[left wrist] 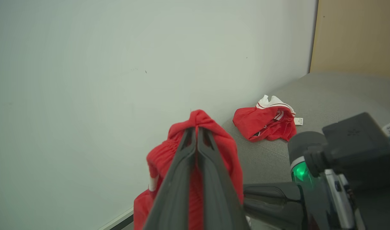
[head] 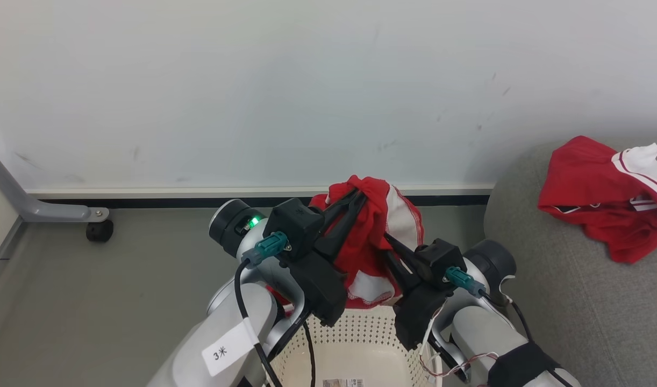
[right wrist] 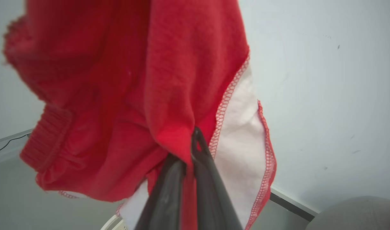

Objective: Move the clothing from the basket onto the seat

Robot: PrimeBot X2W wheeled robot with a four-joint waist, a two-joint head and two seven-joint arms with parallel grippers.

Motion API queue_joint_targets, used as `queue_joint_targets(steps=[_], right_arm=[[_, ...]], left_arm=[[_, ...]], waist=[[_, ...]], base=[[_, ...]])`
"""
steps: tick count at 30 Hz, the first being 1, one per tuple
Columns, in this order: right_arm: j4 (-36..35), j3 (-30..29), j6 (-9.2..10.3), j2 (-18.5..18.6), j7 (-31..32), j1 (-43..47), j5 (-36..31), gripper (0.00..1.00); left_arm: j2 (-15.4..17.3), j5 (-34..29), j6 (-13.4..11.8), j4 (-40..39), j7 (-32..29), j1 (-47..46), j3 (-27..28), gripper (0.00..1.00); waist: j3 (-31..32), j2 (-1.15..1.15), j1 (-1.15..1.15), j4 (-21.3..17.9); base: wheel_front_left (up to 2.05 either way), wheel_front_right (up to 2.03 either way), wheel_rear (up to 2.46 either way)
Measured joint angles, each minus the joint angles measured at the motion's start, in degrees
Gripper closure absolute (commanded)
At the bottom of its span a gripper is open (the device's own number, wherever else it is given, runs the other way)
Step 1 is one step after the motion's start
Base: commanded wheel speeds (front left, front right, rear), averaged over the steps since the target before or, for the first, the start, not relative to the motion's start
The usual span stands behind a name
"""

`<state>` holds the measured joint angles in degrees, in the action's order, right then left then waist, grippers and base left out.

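A red garment with white panels [head: 369, 236] hangs above the basket [head: 355, 344], lifted clear of its cream perforated walls. My left gripper [head: 361, 194] is shut on the cloth's top bunch [left wrist: 198, 123]. My right gripper [head: 387, 237] is shut on a red fold lower on its right side [right wrist: 182, 140]. Another red-and-white piece of clothing [head: 611, 196] lies crumpled on the grey seat [head: 549, 301] at the right, and it also shows in the left wrist view [left wrist: 265, 123].
A pale wall [head: 307, 91] with a dark baseboard stands right behind the basket. A grey metal leg with a black castor [head: 99, 230] sits on the floor at the left. A tan panel [left wrist: 354, 35] rises behind the seat.
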<state>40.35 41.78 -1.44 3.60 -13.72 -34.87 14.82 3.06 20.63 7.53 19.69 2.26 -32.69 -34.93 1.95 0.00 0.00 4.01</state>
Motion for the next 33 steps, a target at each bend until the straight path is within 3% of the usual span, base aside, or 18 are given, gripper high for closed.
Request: queue_joint_targets(steps=[8,9,10,11,12,13,14,22,33], right_arm=[[1.3,0.8,0.44,0.0,-0.5,-0.3,1.9,1.0],[1.4,0.9,0.45,0.0,-0.5,-0.5,2.4,1.0],[1.5,0.9,0.49,0.0,-0.5,-0.8,2.7,1.0],[1.7,0.7,0.51,0.0,-0.5,-1.1,2.9,1.0],[2.0,0.5,0.52,0.0,-0.5,-1.3,2.9,1.0],[2.5,0.0,0.56,0.0,-0.5,-1.4,2.9,1.0],[2.8,-0.4,0.89,0.0,-0.5,-1.4,2.9,1.0],[4.2,-4.0,1.7,0.7,-0.6,-2.3,3.5,1.0],[0.5,-8.0,3.57,7.3,-0.6,-1.4,3.8,1.0]], left_arm=[[0.1,0.6,-0.7,0.0,-0.2,0.5,0.9,1.0],[0.1,0.8,-1.0,0.0,-0.2,0.7,1.1,0.74],[0.2,1.0,-1.1,0.0,-0.1,0.9,1.4,0.74],[0.2,1.0,-1.1,0.0,-0.1,1.2,1.6,0.62],[0.3,1.1,-1.2,0.1,-0.1,1.6,1.8,0.45],[0.4,1.2,-1.2,0.1,-0.1,1.8,1.9,0.18],[0.5,1.3,-1.4,0.1,0.0,2.0,2.1,0.0],[1.8,1.5,-2.0,0.2,0.9,4.3,3.3,0.0],[2.5,2.3,-2.0,-0.7,2.5,8.0,2.9,0.0]], waist=[[-0.3,0.0,0.0,-0.6],[-0.4,0.0,0.0,-0.8],[-0.4,0.0,0.0,-1.0],[-0.5,0.0,0.0,-1.2],[-0.5,0.0,0.0,-1.5],[-0.6,0.0,0.0,-1.7],[-0.7,0.0,0.0,-2.0],[-1.1,0.0,0.0,-4.6],[-1.4,0.0,0.0,-10.6]], base=[[0.0,0.0,0.0],[0.0,0.0,0.0],[0.0,0.0,0.0],[0.0,0.0,0.0],[0.0,0.0,0.0],[0.0,0.0,0.0],[0.0,0.0,0.0],[0.0,0.0,0.0],[0.0,0.0,0.0]])
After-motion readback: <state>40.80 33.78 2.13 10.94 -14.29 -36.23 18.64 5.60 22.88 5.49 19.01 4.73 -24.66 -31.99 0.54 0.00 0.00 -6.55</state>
